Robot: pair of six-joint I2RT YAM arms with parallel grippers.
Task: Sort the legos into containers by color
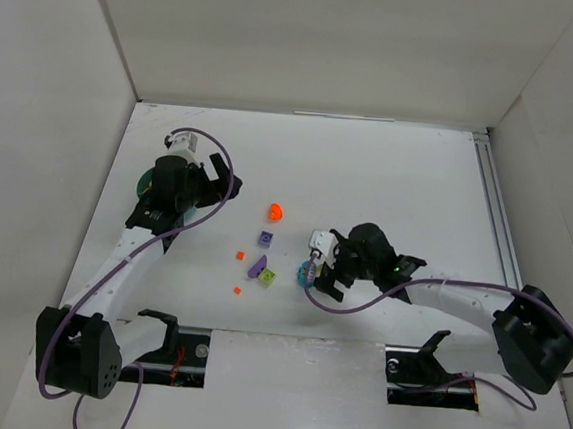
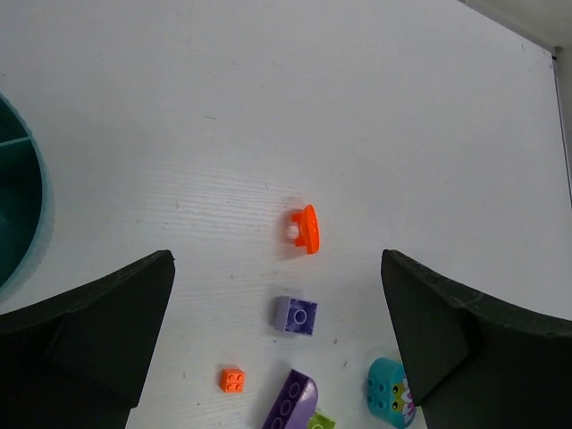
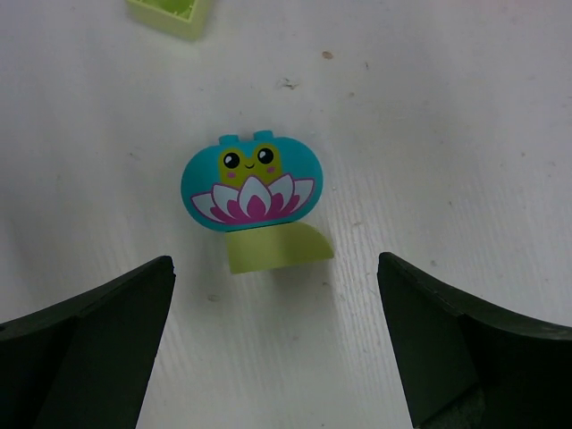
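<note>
Both pincers are spread wide, nothing held. Left gripper point(image 2: 277, 264) hangs just right of the tub point(image 2: 18, 206), with the orange bit point(image 2: 306, 229) a little further right. Right gripper point(image 3: 277, 268) is well right of the tub, straddling a cyan frog piece point(image 3: 250, 183) that touches a lime bit point(image 3: 275, 250).

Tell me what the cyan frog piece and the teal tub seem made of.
Cyan frog piece: likely moulded plastic, smooth and slightly glossy, with a crisp printed face. Teal tub: probably plastic too, judging by its even colour and thin moulded inner walls.
</note>
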